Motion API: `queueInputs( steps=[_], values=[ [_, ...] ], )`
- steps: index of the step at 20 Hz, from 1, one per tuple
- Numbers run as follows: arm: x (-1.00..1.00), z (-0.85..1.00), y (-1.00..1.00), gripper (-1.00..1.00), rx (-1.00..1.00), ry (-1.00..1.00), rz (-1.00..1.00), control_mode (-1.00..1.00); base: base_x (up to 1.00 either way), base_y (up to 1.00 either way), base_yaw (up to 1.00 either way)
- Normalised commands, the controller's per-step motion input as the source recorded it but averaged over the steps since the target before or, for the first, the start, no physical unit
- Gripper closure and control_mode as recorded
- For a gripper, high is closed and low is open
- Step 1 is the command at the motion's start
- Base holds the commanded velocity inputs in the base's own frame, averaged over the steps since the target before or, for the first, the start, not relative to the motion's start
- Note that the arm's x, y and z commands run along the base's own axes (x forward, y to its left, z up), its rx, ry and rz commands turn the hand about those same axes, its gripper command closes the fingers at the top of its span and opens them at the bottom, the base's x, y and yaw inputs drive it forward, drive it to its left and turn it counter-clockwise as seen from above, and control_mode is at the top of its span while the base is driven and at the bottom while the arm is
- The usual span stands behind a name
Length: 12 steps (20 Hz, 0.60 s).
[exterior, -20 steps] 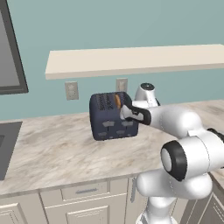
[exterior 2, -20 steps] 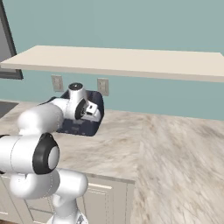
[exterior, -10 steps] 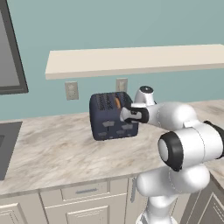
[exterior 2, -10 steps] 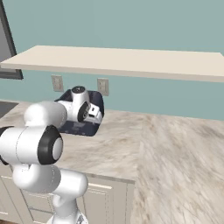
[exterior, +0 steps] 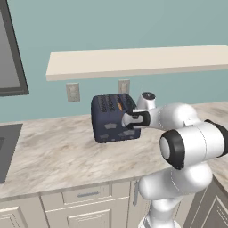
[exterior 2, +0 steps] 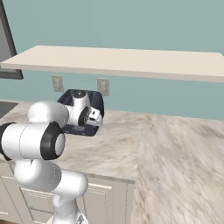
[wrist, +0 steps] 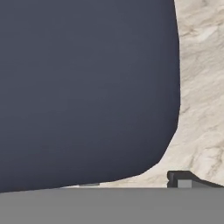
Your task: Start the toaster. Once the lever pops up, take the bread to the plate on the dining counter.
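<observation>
Toward the back edge of the marble counter point(exterior: 58, 153), below the wall outlets, we have the toaster point(exterior: 108, 116) sitting upright, and our gripper point(exterior: 128, 119) is pressed in against its right front corner. From the left base camera we see an orange-brown sliver in one of the top slots, which we take to be the bread point(exterior: 119, 106), sitting low in the toaster. The hand camera is so close that the toaster's dark blue wall point(wrist: 87, 87) takes up most of the picture, with one dark fingertip point(wrist: 181, 178) showing at the bottom right against the counter. We cannot tell whether our fingers are spread or drawn together, since the wrist and the toaster body hide them in both base pictures.

We judge the task to be at its very first step: we are at the toaster's front, by the lever panels, and a lever appears to be pushed down. Left to do, as we read it: confirm the start, wait for the pop, lift the bread out, and carry it off to the plate.
</observation>
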Motion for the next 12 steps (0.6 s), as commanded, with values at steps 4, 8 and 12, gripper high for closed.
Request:
queueInputs(
  steps=[4,8,12],
  values=[
    [0.0,-0.45,0.0,-1.0,0.02,-0.06,0.0,-1.0,0.0,0.0,0.0],
    [0.0,-0.31,0.0,-1.0,0.0,-0.08,0.0,-1.0,0.0,0.0,0.0],
    [-0.1,-0.13,0.0,-1.0,0.0,-0.1,0.0,-1.0,0.0,0.0,0.0]
  ],
)
